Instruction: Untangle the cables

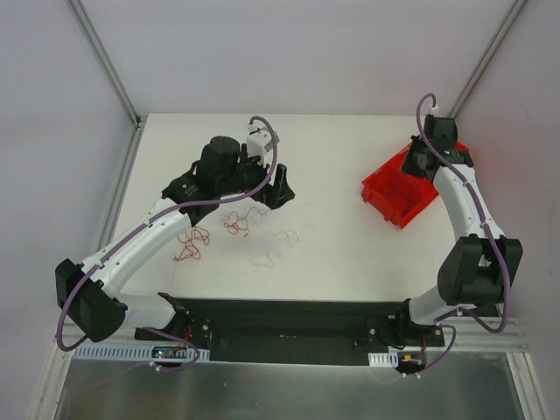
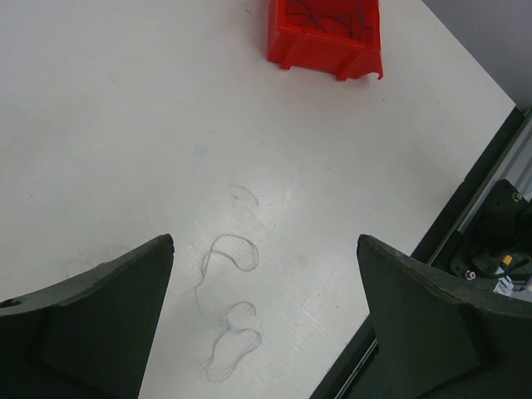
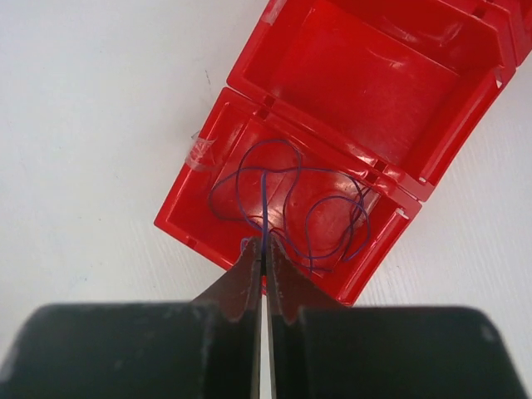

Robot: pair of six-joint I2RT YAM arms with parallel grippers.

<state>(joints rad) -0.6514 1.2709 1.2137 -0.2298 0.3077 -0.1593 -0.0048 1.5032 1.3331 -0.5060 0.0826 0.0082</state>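
Observation:
Thin red cables lie in small tangles at the left and centre-left of the white table. A whitish cable curls just right of them; in the left wrist view it lies on the table between and below the fingertips. My left gripper is wide open and empty above it, also seen from the top. My right gripper is shut on a thin purple cable whose loops lie in the near compartment of the red bin. It hovers over the bin.
The red bin stands at the right of the table and shows at the top of the left wrist view; its far compartment holds nothing. A black base rail runs along the near edge.

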